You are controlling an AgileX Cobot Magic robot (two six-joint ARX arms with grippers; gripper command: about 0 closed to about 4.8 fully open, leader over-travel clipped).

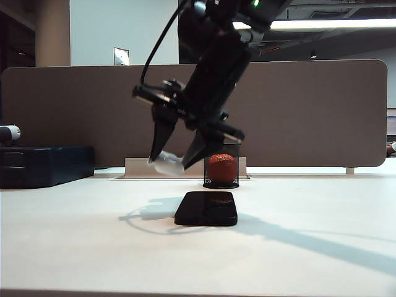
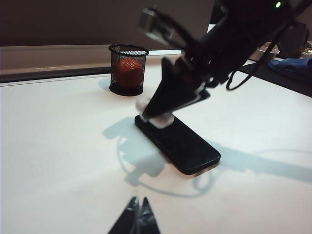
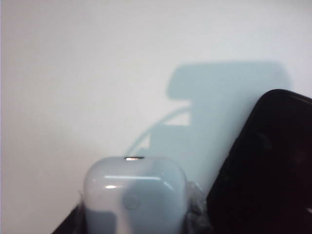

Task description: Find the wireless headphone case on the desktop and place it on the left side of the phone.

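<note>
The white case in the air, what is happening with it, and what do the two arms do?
The right pincer holds the wireless headphone case in the air, above the desktop and just beyond the left end of the phone. The phone lies flat; behind it stands a mesh cup with a red-orange ball. The left pincer is shut, well above the table at the far left, holding nothing.

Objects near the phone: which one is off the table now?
The white case, held in the right gripper's fingers above the table. The phone and ball cup rest on it.
</note>
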